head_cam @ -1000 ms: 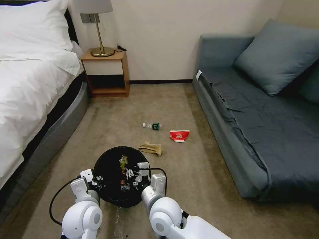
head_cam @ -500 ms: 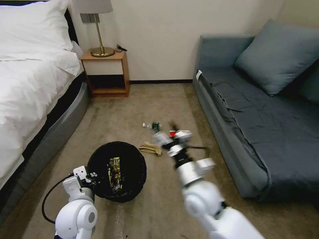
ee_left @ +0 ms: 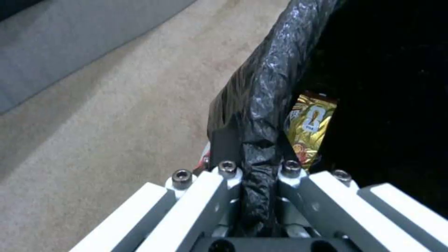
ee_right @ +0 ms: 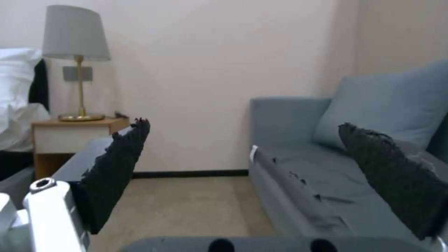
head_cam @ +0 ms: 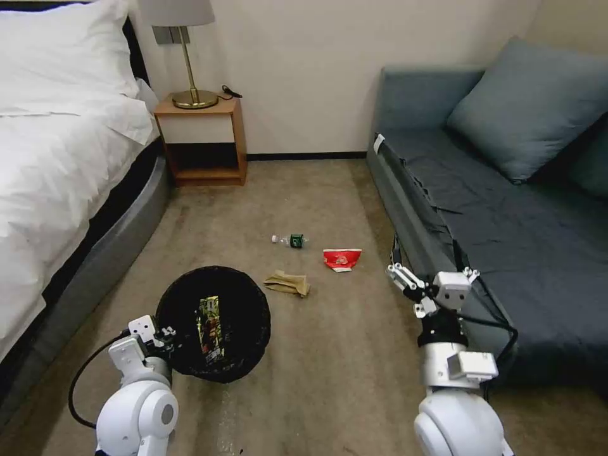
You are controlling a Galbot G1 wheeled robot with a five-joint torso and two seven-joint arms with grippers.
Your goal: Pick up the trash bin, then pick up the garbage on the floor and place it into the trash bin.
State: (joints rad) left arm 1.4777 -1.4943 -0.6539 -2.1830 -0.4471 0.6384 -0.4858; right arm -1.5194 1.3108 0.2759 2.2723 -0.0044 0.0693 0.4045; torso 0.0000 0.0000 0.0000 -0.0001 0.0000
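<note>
Left gripper [ee_left: 256, 175] pinches crinkly-lined trash bin [head_cam: 212, 323] (round).

I see the trash bin [head_cam: 213, 323], black-bagged, tilted, with the snack wrapper [head_cam: 207, 323] lying inside; on the carpet beyond it lie the brown paper bag [head_cam: 288, 282], red-and-white carton [head_cam: 342, 258] and green-labelled clear bottle [head_cam: 290, 240]

A black-lined trash bin [head_cam: 183, 301] holds a gold-yellow snack wrapper [head_cam: 208, 321]; beside it lie a red-and-white carton [head_cam: 341, 258] and brown paper bag [head_cam: 288, 282].
</note>
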